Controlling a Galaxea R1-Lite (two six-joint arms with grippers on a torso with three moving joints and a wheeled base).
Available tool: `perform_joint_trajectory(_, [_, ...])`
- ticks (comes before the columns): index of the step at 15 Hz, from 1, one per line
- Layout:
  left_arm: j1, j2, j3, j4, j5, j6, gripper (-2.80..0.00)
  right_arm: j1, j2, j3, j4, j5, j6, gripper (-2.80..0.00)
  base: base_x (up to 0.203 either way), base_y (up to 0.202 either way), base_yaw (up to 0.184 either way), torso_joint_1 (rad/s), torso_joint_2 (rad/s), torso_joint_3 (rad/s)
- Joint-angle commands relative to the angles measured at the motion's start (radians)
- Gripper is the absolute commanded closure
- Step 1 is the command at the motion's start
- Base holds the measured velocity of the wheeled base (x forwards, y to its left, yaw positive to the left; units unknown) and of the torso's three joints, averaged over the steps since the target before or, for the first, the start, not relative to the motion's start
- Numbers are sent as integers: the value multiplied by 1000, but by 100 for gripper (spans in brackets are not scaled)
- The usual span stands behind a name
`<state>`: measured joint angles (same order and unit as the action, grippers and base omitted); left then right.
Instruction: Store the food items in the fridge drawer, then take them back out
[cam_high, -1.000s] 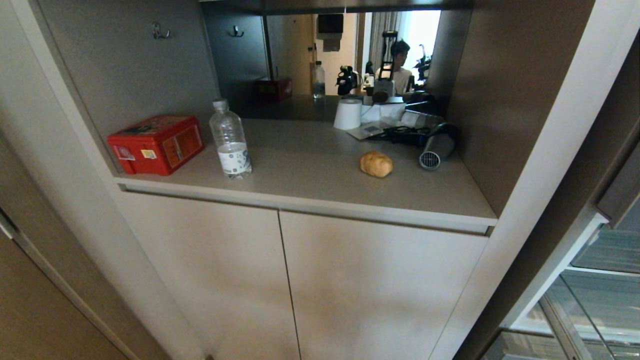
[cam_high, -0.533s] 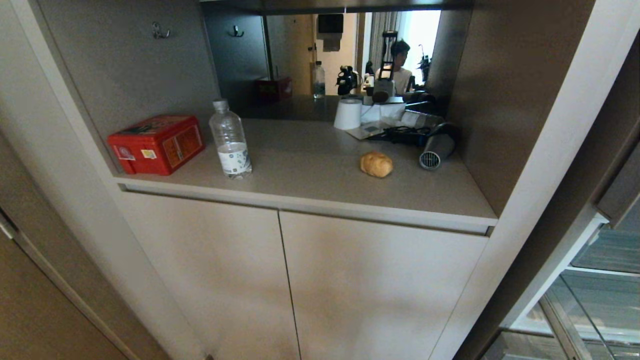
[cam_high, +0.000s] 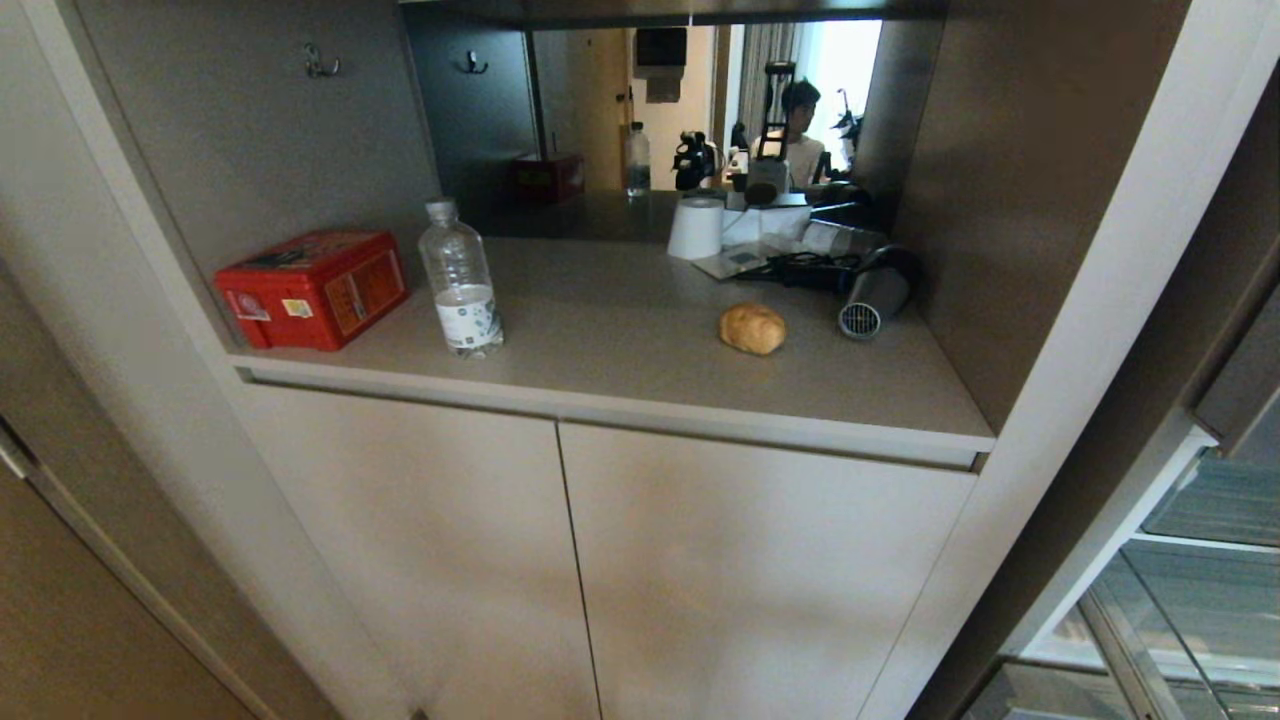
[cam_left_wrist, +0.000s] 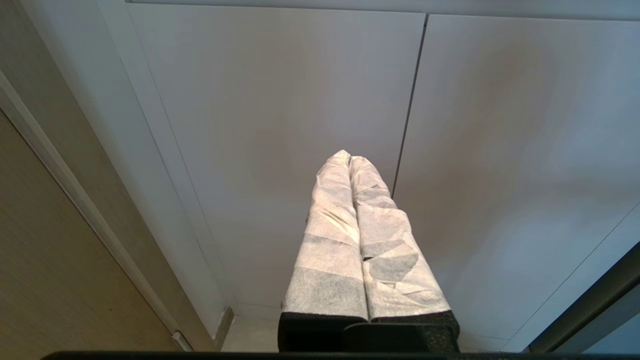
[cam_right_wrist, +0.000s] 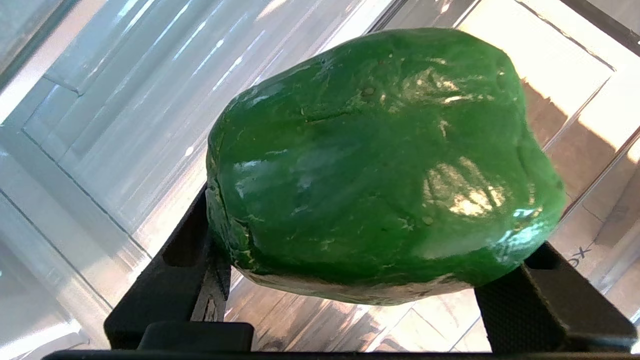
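My right gripper is shut on the glossy green bell pepper, with a black finger on each side of it. Behind the pepper lies the clear ribbed inside of the fridge drawer; I cannot tell whether the pepper touches it. That arm is outside the head view, where clear fridge shelves show at the lower right. The golden-brown roundish lump lies alone on the grey counter, right of middle. My left gripper is shut and empty, parked low in front of the cabinet doors.
On the counter stand a red tin box at the left, a clear water bottle beside it, and a hair dryer with cables at the back right. A white cup stands before a mirror. Two cabinet doors close the space below.
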<state>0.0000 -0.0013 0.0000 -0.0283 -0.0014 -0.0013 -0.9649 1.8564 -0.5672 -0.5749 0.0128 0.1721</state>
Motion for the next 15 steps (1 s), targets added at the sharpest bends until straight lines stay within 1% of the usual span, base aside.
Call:
perform_joint_trajectory(1, [0,0,11,-1,0,0,0,0,18,-5,-4,0,1,0,0,0,0,0,0,0])
perform_joint_trajectory(10, [0,0,11,-1,0,0,0,0,93,-49,-5,0,3,0,0,0,0,0,0,0])
perform_joint_trajectory(13, [0,0,11,-1,0,0,0,-2,93,-43,-5,-4,0,0,0,0,0,0,0,0])
perform_joint_trajectory(14, [0,0,11,-1,0,0,0,-2,90,-42,-5,-5,1,-280,0,0,0,0,0,0])
perform_joint_trajectory(15, [0,0,11,-1,0,0,0,-2,86,-40,-5,-5,0,-280,0,0,0,0,0,0])
